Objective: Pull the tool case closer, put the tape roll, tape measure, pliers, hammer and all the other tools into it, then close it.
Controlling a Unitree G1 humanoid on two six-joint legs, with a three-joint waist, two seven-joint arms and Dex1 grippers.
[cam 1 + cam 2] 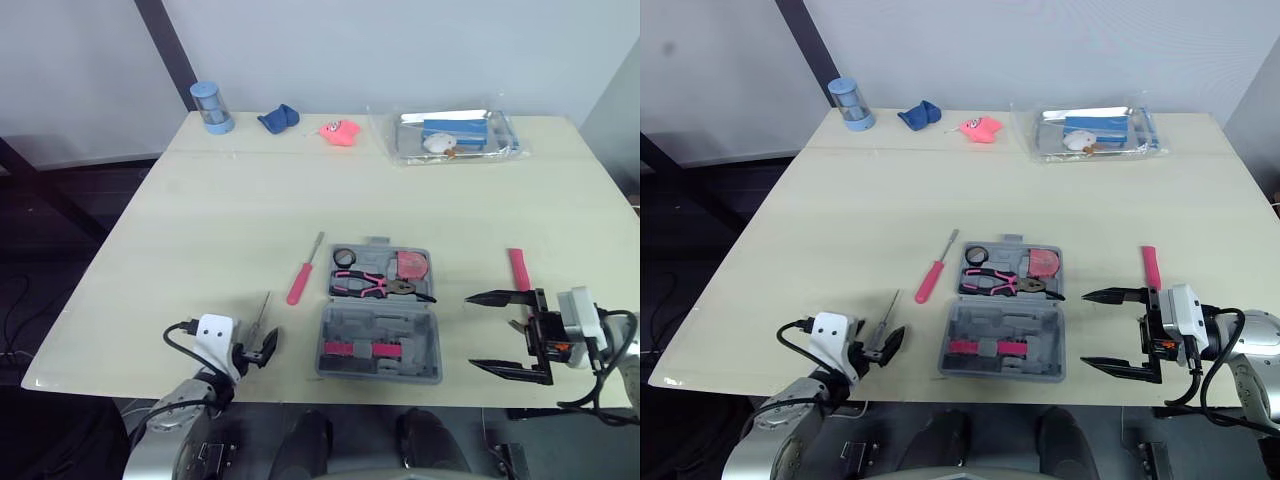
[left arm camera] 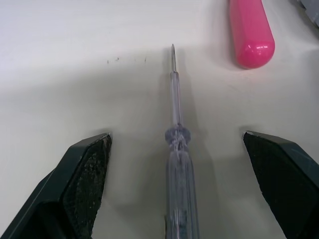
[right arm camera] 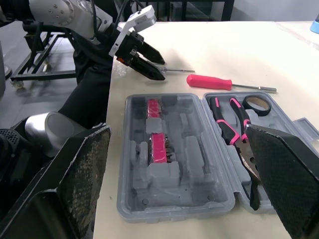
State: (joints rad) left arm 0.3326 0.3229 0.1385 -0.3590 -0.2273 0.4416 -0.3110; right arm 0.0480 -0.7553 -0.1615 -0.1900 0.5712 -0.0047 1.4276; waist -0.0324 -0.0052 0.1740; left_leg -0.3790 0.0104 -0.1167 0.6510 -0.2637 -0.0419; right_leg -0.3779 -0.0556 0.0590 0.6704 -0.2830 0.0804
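The grey tool case [image 1: 428,345] lies open near the table's front edge. Its far half holds a black tape roll [image 1: 345,257], pink-handled pliers [image 1: 375,286] and a pink tape measure [image 1: 411,265]. A pink screwdriver [image 1: 302,278] lies on the table left of the case. A clear-handled screwdriver [image 2: 175,149] lies between the fingers of my open left gripper [image 1: 262,347], with no contact visible. My right gripper [image 1: 500,335] stands open just right of the case, empty. Behind it lies a pink-handled tool [image 1: 519,268], partly hidden.
Along the far edge stand a blue cylinder [image 1: 211,106], a blue cloth [image 1: 279,118], a pink toy [image 1: 340,132] and a clear tray [image 1: 505,140] with items. Both grippers sit close to the table's front edge.
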